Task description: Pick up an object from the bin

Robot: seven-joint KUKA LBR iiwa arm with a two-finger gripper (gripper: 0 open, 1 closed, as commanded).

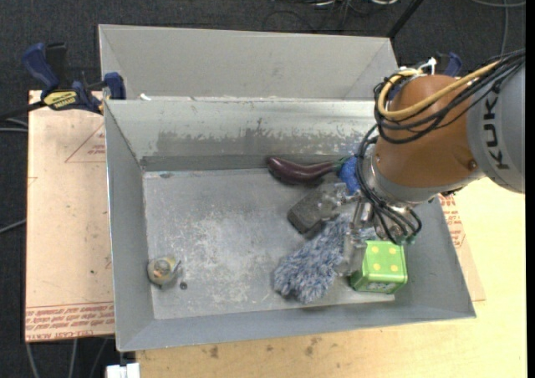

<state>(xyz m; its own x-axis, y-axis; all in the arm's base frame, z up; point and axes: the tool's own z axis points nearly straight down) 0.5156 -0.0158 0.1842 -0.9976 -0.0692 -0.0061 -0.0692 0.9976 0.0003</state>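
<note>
My gripper [357, 216] hangs low at the right of the bin, under the arm's orange cover. It is just above the upper end of a blue-grey fuzzy cloth [311, 268] and beside a grey stone-like lump [306, 212] on its left. A green die with yellow dots [380, 268] sits just below it near the bin's front right. A dark purple eggplant-shaped thing [298, 170] lies by the back wall, left of the gripper.
A small round brownish shell-like thing [162, 268] lies at the front left. A small blue thing [348, 171] peeks out by the back wall, partly hidden by the arm. Bare bin floor stretches across the left and middle.
</note>
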